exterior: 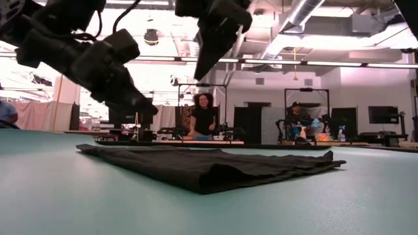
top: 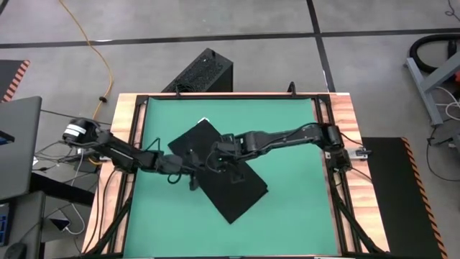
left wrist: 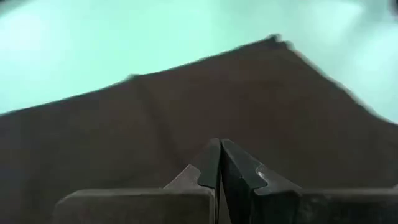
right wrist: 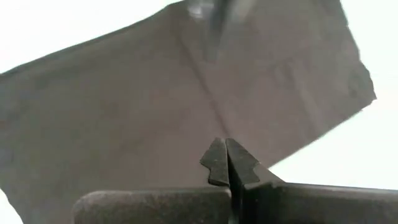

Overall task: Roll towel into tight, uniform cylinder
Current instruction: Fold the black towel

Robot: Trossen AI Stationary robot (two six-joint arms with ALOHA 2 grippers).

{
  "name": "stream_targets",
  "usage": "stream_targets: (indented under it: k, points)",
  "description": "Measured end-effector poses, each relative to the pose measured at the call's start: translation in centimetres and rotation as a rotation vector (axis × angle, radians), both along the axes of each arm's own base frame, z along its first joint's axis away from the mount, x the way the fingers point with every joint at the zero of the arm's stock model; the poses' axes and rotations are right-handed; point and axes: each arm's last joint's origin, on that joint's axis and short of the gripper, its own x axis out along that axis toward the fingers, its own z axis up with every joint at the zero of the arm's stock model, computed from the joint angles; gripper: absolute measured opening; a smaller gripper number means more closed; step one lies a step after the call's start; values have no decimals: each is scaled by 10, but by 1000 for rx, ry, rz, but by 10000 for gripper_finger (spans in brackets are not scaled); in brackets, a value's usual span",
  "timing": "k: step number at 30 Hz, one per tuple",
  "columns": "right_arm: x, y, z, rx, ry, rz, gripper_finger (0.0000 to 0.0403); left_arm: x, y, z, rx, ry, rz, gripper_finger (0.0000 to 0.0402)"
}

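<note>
The black towel (top: 241,194) lies flat and slantwise on the green mat (top: 302,216), running from the far left toward the near right. A small white tag (top: 203,121) shows at its far corner. In the low view the towel (exterior: 209,166) rests on the mat with low wrinkles. My left gripper (top: 192,173) hangs shut above the towel's left side (left wrist: 249,93). My right gripper (top: 215,162) hangs shut higher up, over the towel's middle (right wrist: 124,106). In the low view my left gripper (exterior: 149,108) and my right gripper (exterior: 199,73) both stand clear of the cloth.
A black ribbed box (top: 201,72) stands on the floor beyond the table's far edge. A wooden border with a black rail (top: 126,144) frames the mat. Bare green mat lies to the right and near side of the towel. People (exterior: 204,117) sit in the room beyond.
</note>
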Motion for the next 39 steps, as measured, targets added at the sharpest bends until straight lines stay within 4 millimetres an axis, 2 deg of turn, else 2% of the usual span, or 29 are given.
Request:
stream_targets:
  k: [4,7,11,15,19,24,31,35,39]
  points:
    - [-12,-7,16,-55,-2,-39,0,1,-16,-2,42,-29,-25,0]
    - [-24,-9,33,-55,-23,-40,0,6,-22,-3,82,-21,-4,0]
    - [-47,-7,57,-53,-29,-33,0,20,-28,-6,89,13,-61,0]
    - [-66,-4,74,-45,-49,-112,0,40,-37,-10,101,63,-89,0]
    - [-76,1,84,-30,-73,-133,0,59,-46,-20,159,171,-71,0]
    - [-89,9,92,-59,-67,-130,0,74,-64,-26,165,210,-109,0]
    - [-93,10,95,-62,-77,-157,2,67,-64,-45,103,430,-136,0]
    - [-86,11,90,-59,-80,-161,3,58,-63,-46,54,520,-124,0]
    - [-73,10,83,-102,-122,-128,4,45,-66,-37,63,590,-121,0]
